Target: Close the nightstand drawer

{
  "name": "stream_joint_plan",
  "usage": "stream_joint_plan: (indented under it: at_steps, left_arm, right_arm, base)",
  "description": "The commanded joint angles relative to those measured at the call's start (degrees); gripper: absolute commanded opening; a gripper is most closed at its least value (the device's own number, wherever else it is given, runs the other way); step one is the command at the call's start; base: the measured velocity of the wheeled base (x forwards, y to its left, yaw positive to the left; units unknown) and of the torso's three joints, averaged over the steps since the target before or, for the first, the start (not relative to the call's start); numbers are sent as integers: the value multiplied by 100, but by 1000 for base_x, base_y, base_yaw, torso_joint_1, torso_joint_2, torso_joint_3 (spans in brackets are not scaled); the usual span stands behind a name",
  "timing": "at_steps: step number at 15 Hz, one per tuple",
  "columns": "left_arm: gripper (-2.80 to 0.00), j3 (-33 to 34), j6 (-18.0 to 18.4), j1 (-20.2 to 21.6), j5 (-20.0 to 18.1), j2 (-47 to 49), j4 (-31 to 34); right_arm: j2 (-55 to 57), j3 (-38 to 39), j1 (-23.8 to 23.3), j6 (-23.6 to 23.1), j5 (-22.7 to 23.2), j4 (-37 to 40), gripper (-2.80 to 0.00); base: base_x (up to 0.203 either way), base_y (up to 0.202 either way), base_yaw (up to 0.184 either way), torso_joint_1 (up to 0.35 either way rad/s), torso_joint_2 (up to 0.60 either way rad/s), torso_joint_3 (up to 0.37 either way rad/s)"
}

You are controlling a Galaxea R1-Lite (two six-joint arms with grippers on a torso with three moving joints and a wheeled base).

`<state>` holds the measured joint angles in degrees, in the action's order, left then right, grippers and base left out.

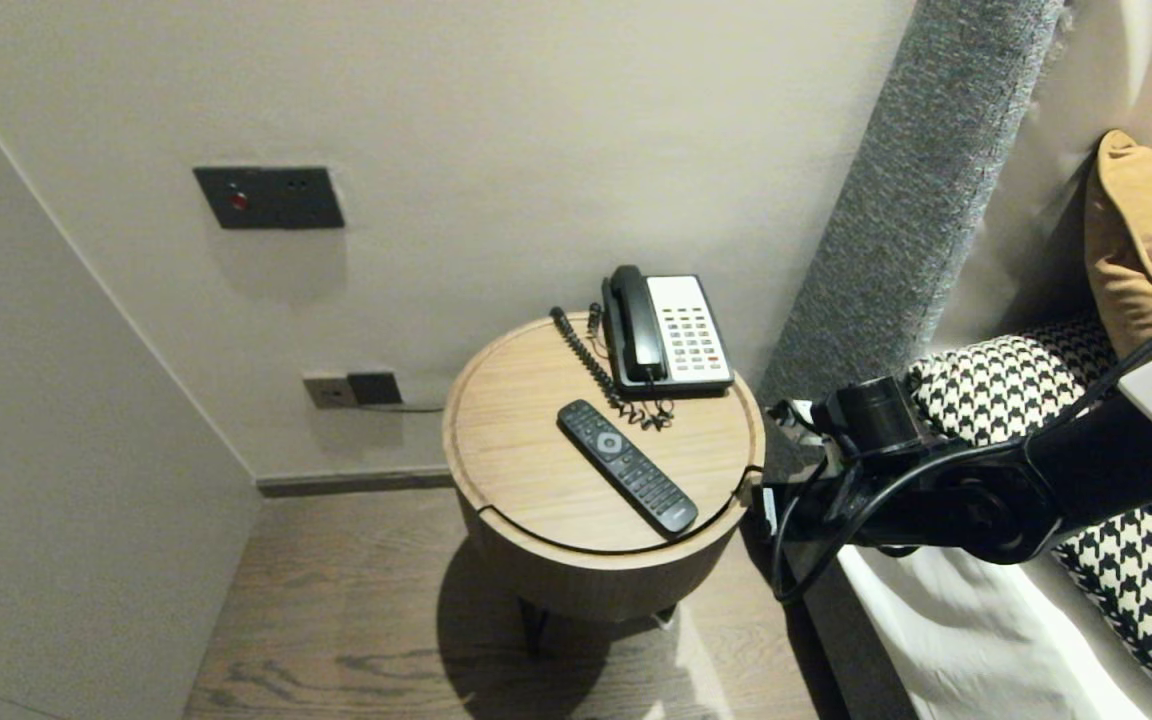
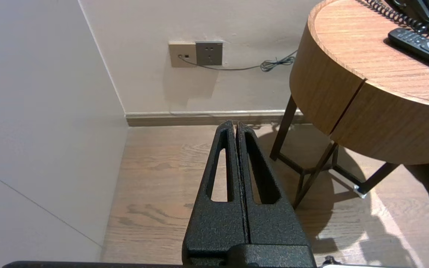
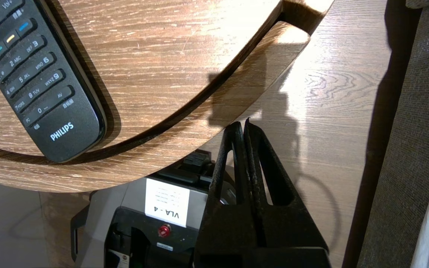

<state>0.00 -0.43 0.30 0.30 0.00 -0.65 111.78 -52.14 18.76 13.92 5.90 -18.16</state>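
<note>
**While the left arm hangs idle, the right gripper sits by the remote's end of the table**

Where the round wooden table (image 1: 511, 455) meets the bed, the right gripper (image 3: 243, 124) reaches in from the bed side. It sits just outside the table's near right edge, close to the notch in the raised rim. Its fingers are pressed flat together with nothing between them. From where I stand I cannot tell whether the tips touch the rim or hang just clear of it.

The black remote (image 1: 626, 465) lies flat, buttons up, slanting from the middle of the top to that same near right edge. Its lower end rests against the inside of the rim. It is near the right gripper, with the rim between them, and the two are not touching.

At the far right edge stands a telephone (image 1: 671, 335) with its handset on the cradle. Its coiled cord (image 1: 596, 365) trails along the top to just beside the remote's upper end.

The left gripper (image 2: 235, 124) is low down off the table's left edge, over the wooden floor (image 2: 155, 193). It points toward the wall socket (image 2: 196, 54), with its fingers closed tight on nothing.

A houndstooth cushion (image 1: 996, 385) lies on the bed behind the right arm.
</note>
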Motion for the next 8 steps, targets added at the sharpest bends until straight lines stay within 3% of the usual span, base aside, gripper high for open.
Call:
stream_joint_plan:
  at_steps: [1, 8]
  left_arm:
    - [-280, 0, -1, 5, 5, 0, -6]
    - [-280, 0, -5, 0, 2, -4, 0]
  right_arm:
    - [11, -27, 2, 5, 8, -21, -280]
    - [-561, 657, -29, -15, -122, -43, -280]
  base:
    - [0, 0, 0, 0, 0, 0]
    - [0, 0, 0, 0, 0, 0]
